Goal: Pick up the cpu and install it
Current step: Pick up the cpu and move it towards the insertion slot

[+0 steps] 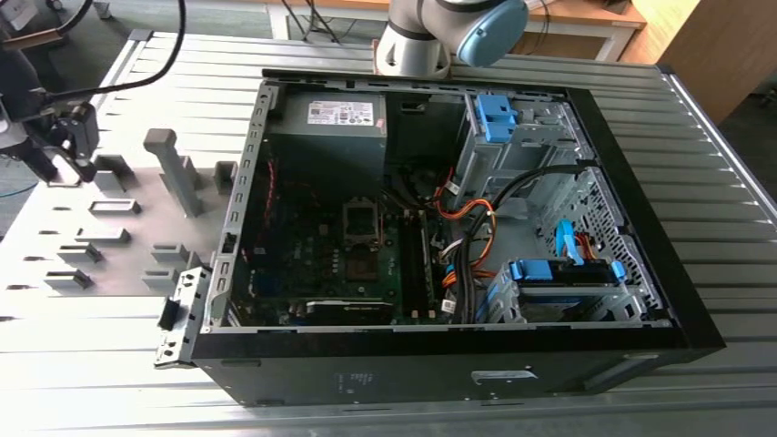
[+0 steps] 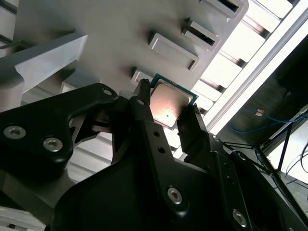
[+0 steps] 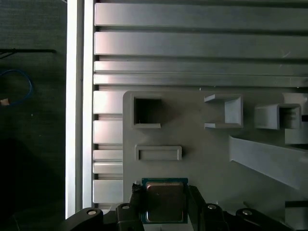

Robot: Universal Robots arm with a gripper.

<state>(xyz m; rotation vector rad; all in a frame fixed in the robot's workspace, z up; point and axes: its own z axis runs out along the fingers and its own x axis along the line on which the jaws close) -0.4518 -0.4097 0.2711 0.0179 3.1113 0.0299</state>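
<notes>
The cpu (image 2: 168, 102) (image 3: 165, 202) is a small square chip with a silvery top and a green rim. In both wrist views it sits between my gripper's (image 2: 167, 114) (image 3: 165, 204) two black fingers (image 2: 144, 113) (image 3: 195, 201), which press on its opposite edges. The gripper (image 1: 58, 162) hangs over the far end of the grey holder plate (image 1: 127, 259) at the exterior view's left, well apart from the open computer case (image 1: 631, 273). Inside the case, the dark socket frame (image 1: 362, 218) lies on the motherboard.
Grey holder blocks and a tall post (image 1: 176, 168) stand on the plate (image 3: 202, 159), with pockets (image 3: 147, 111) near the gripper. The slatted metal table (image 1: 729, 209) carries everything. Cables (image 1: 468, 214), drive cages (image 1: 516, 123) and a power supply (image 1: 327, 118) crowd the case.
</notes>
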